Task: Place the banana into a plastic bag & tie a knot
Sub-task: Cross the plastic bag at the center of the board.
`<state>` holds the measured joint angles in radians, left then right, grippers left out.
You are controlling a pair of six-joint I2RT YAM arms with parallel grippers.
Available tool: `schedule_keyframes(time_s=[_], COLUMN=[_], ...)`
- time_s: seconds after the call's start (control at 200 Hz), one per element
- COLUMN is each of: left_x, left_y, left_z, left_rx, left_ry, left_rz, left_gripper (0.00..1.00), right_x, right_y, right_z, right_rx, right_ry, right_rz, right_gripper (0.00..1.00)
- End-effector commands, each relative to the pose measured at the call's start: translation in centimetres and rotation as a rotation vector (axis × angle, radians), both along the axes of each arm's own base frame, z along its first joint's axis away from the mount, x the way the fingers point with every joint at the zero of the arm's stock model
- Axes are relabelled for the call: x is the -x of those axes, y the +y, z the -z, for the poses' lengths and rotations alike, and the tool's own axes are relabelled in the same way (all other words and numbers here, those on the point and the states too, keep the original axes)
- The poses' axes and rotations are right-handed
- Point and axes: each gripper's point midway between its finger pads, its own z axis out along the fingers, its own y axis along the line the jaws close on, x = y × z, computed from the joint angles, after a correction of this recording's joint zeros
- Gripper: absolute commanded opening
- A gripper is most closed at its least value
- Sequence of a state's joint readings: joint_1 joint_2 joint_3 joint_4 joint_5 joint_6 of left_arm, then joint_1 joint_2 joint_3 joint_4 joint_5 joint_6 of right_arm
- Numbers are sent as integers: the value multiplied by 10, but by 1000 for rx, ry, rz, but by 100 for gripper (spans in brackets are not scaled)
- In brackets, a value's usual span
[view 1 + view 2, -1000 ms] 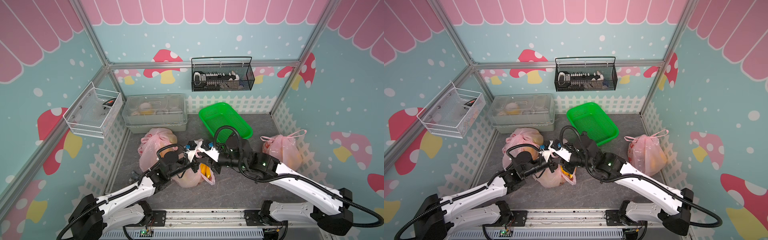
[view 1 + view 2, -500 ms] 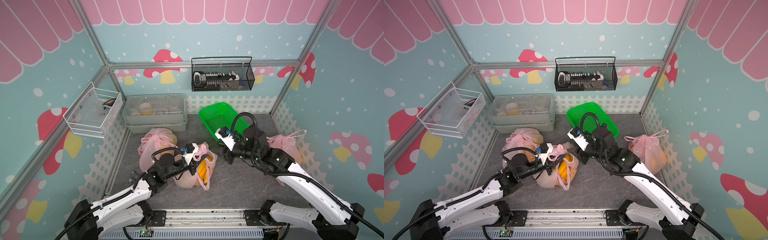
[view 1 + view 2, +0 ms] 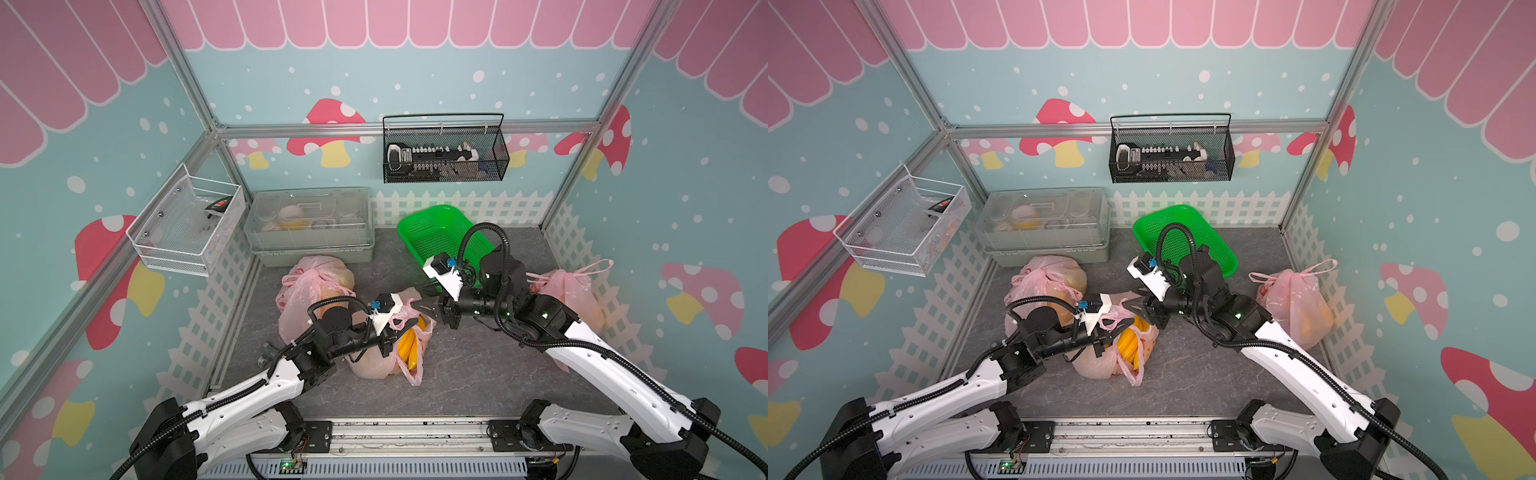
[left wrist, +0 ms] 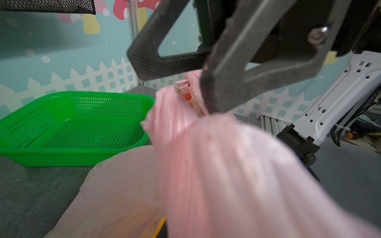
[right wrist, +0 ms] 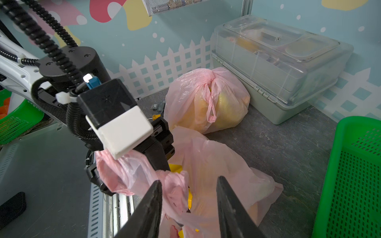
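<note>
The pink plastic bag (image 3: 384, 359) (image 3: 1100, 361) lies on the grey floor in the middle, its mouth open. Yellow banana (image 3: 409, 347) (image 3: 1128, 345) shows inside it. My left gripper (image 3: 390, 332) (image 3: 1105, 332) is shut on one bunched handle of the bag (image 5: 127, 175); pink plastic (image 4: 216, 175) hides its jaws in the left wrist view. My right gripper (image 3: 424, 308) (image 3: 1133, 305) (image 5: 188, 179) stands open just over the bag's mouth, with a loose fold of the bag between its fingers (image 5: 153, 197). Those black fingers (image 4: 224, 82) loom above the handle in the left wrist view.
Two tied pink bags sit nearby, one behind the left arm (image 3: 316, 278) (image 5: 206, 99), one at the right fence (image 3: 569, 291). A green basket (image 3: 436, 230) (image 4: 72, 123) and a clear lidded box (image 3: 311, 224) (image 5: 278, 61) stand at the back. Wire baskets (image 3: 444, 153) (image 3: 187, 228) hang on the walls.
My right gripper has opened and let go of the bag's handle, drawn off to the right, then come back a little towards the bag's mouth. The left gripper has shifted a little with its handle.
</note>
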<state>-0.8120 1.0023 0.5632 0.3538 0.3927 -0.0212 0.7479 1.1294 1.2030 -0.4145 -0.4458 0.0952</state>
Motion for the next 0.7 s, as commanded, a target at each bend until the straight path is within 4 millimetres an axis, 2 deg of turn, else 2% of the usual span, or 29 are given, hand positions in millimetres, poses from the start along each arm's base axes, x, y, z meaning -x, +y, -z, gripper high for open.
schedule_keyframes(time_s=[0.0, 0.13, 0.28, 0.385, 0.54, 0.696], left_x=[5, 5, 0, -6, -18, -26], left_y=[-2, 0, 5, 10, 24, 29], left_z=[-5, -6, -7, -7, -7, -2], left_rx=[-3, -1, 4, 15, 61, 60], left_ry=[-19, -24, -28, -13, 35, 64], left_rz=[41, 31, -8, -44, -99, -132], left_gripper=[9, 9, 11, 12, 14, 12], right_x=[4, 7, 12, 7, -7, -2], right_y=[8, 14, 15, 6, -17, -24], right_z=[2, 10, 16, 16, 7, -6], right_rx=[-12, 15, 31, 48, 62, 31], right_ry=[9, 23, 35, 14, -62, -103], right_rz=[-40, -65, -75, -16, 134, 151], right_gripper=[39, 33, 16, 0, 0, 0])
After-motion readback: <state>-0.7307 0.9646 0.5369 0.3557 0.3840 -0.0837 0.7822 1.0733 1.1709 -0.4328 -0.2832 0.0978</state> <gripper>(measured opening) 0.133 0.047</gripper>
